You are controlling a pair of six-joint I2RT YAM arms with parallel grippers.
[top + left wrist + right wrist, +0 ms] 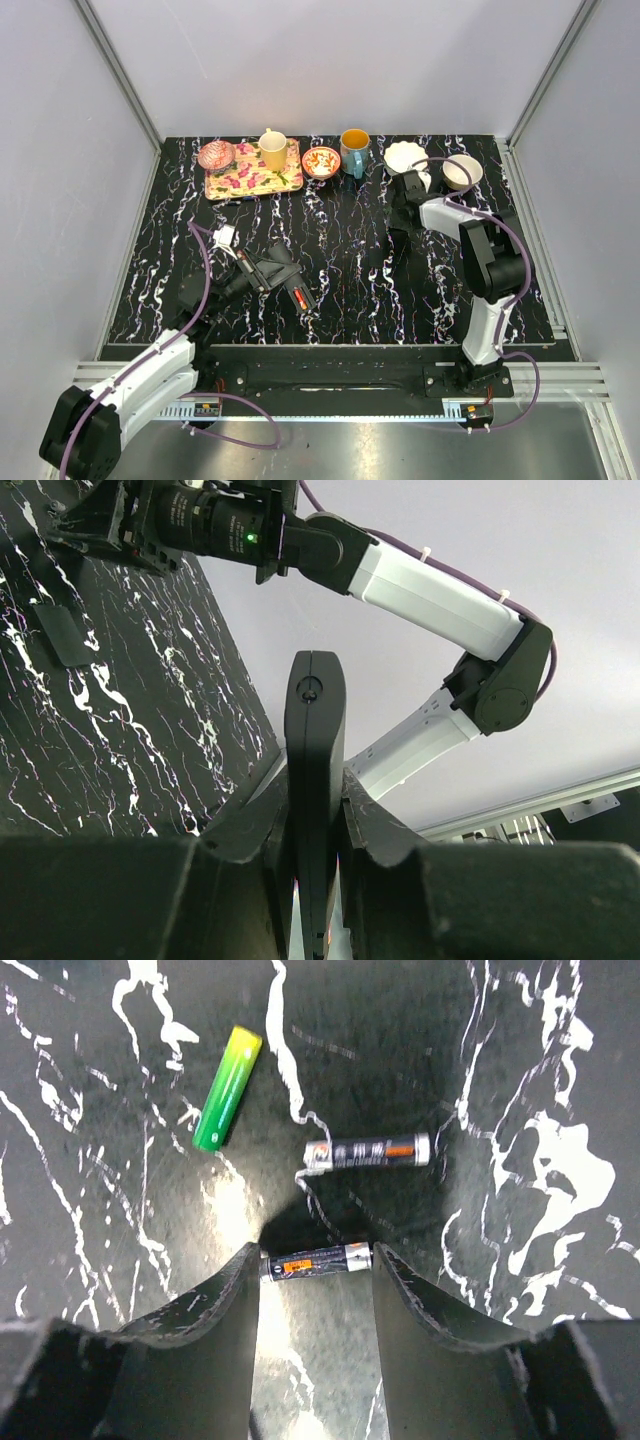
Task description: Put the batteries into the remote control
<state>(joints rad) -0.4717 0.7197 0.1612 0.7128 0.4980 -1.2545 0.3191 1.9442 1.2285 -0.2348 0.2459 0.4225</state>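
The remote control point(300, 294) is a slim black bar with a red mark, held by my left gripper point(278, 272) above the middle left of the table. In the left wrist view it stands edge-on point(315, 740) with the fingers point(372, 825) pressed on both sides. My right gripper point(398, 238) points down at the table. In the right wrist view a black battery with an orange label point(316, 1259) spans the gap between the fingertips point(392, 1270), and both its ends touch them. A second black battery point(367, 1151) and a green-yellow battery point(227, 1088) lie beyond it.
Along the far edge stand a floral tray point(252, 178) with a pink bowl point(215, 155) and a yellow cup point(273, 150), a red bowl point(321, 161), a blue mug point(354, 150), a white dish point(404, 156) and a white bowl point(462, 172). A small dark flat piece point(62, 635) lies on the table.
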